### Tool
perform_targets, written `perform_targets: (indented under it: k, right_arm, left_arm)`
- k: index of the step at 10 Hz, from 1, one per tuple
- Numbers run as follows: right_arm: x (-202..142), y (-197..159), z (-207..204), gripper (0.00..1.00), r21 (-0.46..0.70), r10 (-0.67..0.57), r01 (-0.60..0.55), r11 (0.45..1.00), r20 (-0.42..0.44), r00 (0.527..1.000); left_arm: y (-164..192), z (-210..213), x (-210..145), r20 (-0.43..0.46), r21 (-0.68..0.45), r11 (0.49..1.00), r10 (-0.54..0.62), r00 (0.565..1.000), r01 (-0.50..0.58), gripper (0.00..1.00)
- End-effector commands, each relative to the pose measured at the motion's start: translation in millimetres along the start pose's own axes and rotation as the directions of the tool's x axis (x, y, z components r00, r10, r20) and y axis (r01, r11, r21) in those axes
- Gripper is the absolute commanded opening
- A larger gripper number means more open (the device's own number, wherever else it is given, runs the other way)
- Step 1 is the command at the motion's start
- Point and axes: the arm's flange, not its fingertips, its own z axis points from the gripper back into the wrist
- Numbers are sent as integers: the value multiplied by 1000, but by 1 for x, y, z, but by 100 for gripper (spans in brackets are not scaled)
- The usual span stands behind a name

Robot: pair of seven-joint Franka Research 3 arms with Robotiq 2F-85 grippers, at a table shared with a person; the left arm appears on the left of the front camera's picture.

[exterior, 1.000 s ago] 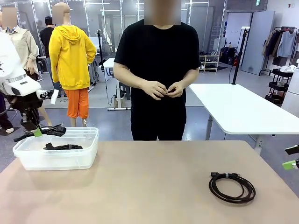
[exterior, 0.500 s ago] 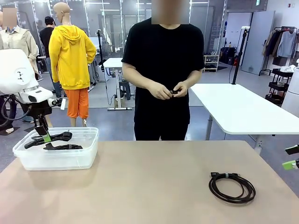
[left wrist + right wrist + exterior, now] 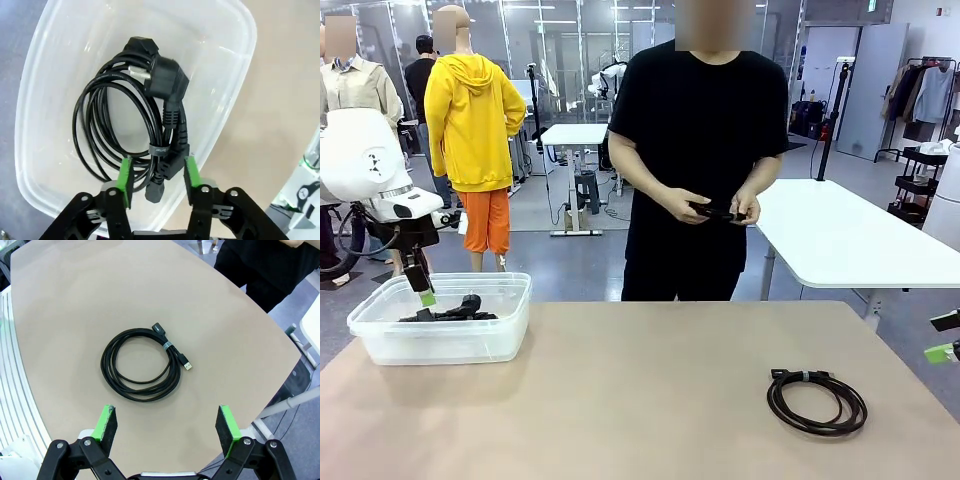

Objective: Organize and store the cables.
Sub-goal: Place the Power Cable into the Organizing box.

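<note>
Hovering over the clear tub [image 3: 470, 345] with left end effector [image 3: 157, 161] parted wide, not gripping the coiled cable [image 3: 162, 82] lying inside. Holding right end effector [image 3: 165, 412] spread wide above a second coiled cable [image 3: 106, 365] on the bench [image 3: 620, 400], well right of the tub.

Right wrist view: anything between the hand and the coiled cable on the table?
Nothing visible. The right hand is open over the table, and the coiled cable lies alone on it, straight ahead. Its path to the clear bin at the table's left end crosses only bare tabletop.
</note>
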Motion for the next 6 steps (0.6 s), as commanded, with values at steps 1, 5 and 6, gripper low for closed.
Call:
perform_targets:
  k: [1, 5, 6]
  right_arm:
    - [0, -1, -1, 100, -1, -8, 8, 1000, 10, 1000]
    - [0, -1, -1, 100, -1, -8, 8, 1000, 10, 1000]
    - [0, -1, -1, 100, -1, -8, 8, 1000, 10, 1000]
  left_arm:
    - [-3, 5, 5, -14, -13, 999, 32, 999, -32, 98]
    - [-27, 2, 14, -22, 10, 998, 68, 997, -68, 91]
    - [-9, 5, 12, 4, 4, 999, 50, 999, -50, 91]
